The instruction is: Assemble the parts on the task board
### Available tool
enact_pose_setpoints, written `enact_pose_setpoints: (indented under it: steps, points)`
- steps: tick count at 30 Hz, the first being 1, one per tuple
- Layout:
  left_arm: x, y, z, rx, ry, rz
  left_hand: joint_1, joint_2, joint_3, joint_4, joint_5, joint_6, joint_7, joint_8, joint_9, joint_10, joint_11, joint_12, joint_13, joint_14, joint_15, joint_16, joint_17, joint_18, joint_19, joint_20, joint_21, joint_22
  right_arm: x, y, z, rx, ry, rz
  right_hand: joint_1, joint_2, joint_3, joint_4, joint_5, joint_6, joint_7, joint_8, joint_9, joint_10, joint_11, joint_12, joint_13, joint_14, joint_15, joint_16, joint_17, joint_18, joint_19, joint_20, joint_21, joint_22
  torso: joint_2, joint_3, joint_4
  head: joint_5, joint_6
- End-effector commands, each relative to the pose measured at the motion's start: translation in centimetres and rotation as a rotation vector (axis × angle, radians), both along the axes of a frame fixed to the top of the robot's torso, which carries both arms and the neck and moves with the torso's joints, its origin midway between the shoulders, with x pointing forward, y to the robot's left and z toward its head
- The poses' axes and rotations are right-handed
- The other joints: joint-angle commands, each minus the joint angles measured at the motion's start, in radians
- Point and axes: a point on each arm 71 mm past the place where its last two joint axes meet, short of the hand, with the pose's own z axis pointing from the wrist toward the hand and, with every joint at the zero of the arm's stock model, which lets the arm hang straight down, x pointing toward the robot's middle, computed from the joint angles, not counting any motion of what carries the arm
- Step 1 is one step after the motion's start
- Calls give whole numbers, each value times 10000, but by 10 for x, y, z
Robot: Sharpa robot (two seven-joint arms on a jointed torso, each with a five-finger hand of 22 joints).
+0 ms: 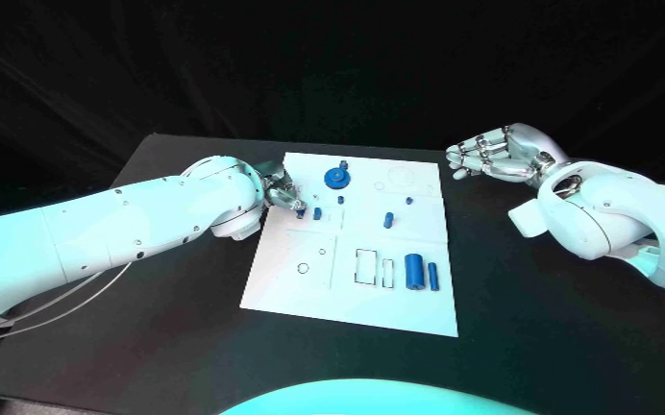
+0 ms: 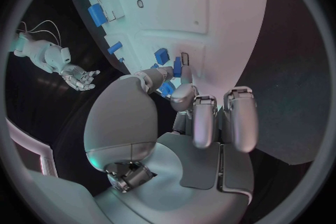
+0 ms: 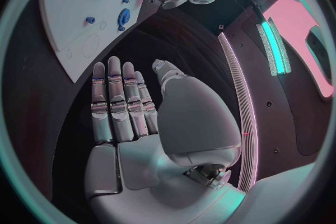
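Okay, I'm looking down at the task board (image 1: 416, 300), lying flat in the middle of the black table (image 1: 166, 348). Two blue cylinders (image 1: 414, 271) lie side by side near its front edge, a blue gear (image 1: 335, 179) sits near the far edge, and small blue parts (image 1: 389, 219) dot the middle. My left hand (image 1: 282, 192) reaches over the board's left edge, fingertips beside a small part; whether it pinches anything I cannot tell. My right hand (image 1: 499, 156) hovers off the board's far right corner, fingers straight, holding nothing.
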Motion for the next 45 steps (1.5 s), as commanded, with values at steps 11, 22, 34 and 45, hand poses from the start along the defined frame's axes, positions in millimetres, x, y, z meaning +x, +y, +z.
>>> enact_pose_setpoints:
  steps: [11, 22, 34, 45]
  points:
    - [-10, 9, -2, -667, -1378, 402, 471, 389, 655, -589, 22, 155, -104, 67, 33, 41, -8, 51, 112, 765, 9, -29, 1541, -96, 231, -61, 42, 562, -1, 0, 1, 65, -50, 106, -63, 56, 22, 53, 37, -31, 37, -5, -12, -79, -3, 49, -15, -69, 24, -7, -9, 81, -71, 14, 34, -8, -1, 6, 6, 65, -23]
    - [-14, 8, -9, -500, -1936, 397, 478, 370, 666, -603, 18, 174, -107, 82, 39, 71, -9, 81, 147, 767, 8, -25, 1546, -105, 250, -64, 66, 607, -1, -1, 1, 71, -61, 102, -76, 64, 18, 62, 52, -33, 37, -5, -12, -82, -3, 53, -16, -71, 24, -6, -15, 81, -71, 16, 36, -21, 12, -3, -28, 73, 25]
    - [-14, 5, -13, -254, -1729, 237, 478, 370, 666, -603, 18, 174, -107, 82, 39, 71, -9, 81, 147, 767, 8, -25, 1546, -105, 250, -64, 66, 607, -2, -1, 1, 74, -60, 100, -76, 64, 18, 62, 52, -33, 37, -5, -12, -82, -3, 53, -16, -71, 24, -6, -15, 81, -71, 16, 36, -21, 17, 0, -7, 55, 16]
    - [-15, 5, -18, 304, -1122, 5, 480, 357, 673, -611, 17, 183, -109, 89, 41, 87, -11, 97, 165, 766, 7, -28, 1543, -111, 264, -67, 83, 639, -2, -1, 1, 76, -57, 113, -76, 64, 18, 62, 52, -33, 37, -5, -12, -82, -3, 53, -16, -71, 24, -6, -15, 81, -71, 16, 36, -21, 9, -12, -9, 56, -1]
